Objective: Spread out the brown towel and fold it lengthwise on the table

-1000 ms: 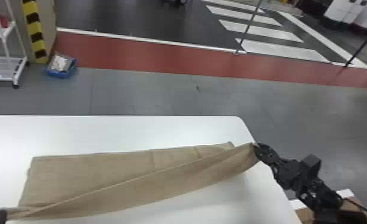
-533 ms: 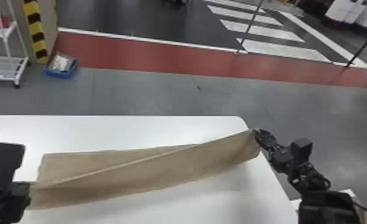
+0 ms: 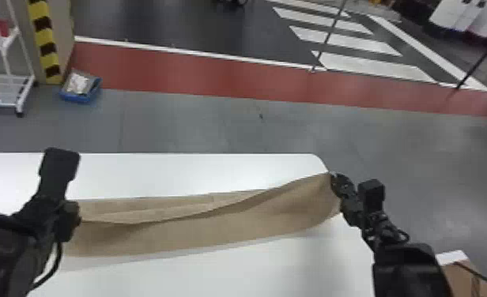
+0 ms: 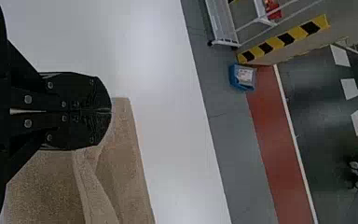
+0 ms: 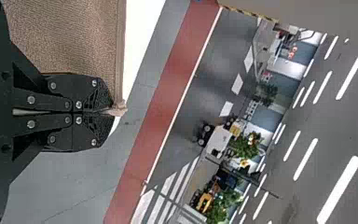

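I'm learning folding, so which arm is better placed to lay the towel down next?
Left, probably: the left end effector is over the table, close to the brown towel's lower layer. The right end effector pinches a corner by the table's edge.

towel (image 3: 199, 233) partly hidden behind left tool (image 3: 74, 220), rack (image 3: 1, 89) cut off

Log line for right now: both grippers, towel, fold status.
left gripper: shut on brown towel, left end | right gripper: shut on its right end | towel: upper layer stretched between grippers | lengthwise fold: unfinished
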### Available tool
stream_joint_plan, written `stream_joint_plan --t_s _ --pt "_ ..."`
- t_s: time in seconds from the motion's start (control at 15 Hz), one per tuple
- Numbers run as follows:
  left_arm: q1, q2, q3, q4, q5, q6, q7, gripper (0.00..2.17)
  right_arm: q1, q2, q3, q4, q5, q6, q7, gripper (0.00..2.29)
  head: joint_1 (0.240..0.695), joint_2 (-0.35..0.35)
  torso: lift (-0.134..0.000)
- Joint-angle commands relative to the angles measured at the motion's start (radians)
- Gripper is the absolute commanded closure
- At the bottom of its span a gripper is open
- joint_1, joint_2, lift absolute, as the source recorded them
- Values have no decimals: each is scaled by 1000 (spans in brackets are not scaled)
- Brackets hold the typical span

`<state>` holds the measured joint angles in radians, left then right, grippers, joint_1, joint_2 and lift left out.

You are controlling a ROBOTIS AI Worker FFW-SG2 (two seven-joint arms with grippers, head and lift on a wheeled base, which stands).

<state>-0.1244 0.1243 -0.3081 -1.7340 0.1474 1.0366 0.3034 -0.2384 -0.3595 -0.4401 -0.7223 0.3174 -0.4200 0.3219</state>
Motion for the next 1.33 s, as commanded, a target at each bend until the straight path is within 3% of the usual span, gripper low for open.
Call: stream_joint_plan --t_s 0.0,0.13,0.47,0.67,0.8,1.13,1.27 --pt "-81 -23 -52 117 -22 -6 8 2142 -15 2 23 7 19 63 -46 1477 695 -350 0" --pt "-116 -54 -66 194 -66 -6 10 2118 -27 2 30 20 20 63 -73 1470 695 -350 0" --pt "-159 -69 -103 298 -115 -108 48 2105 -88 1 55 87 57 73 -147 1463 695 -350 0" --pt "-172 -72 -105 323 -132 -141 60 2105 -125 2 69 123 95 128 -191 1457 695 -350 0" --pt "-173 -72 -105 332 -143 -144 65 2105 -130 2 98 126 106 149 -227 1214 695 -350 0" --pt "-169 -72 -108 341 -150 -157 79 2105 -139 1 126 127 112 281 -313 1234 695 -350 0" --pt "-169 -72 -115 341 -152 -166 77 2105 -139 -1 121 127 108 303 -320 1231 695 -350 0"
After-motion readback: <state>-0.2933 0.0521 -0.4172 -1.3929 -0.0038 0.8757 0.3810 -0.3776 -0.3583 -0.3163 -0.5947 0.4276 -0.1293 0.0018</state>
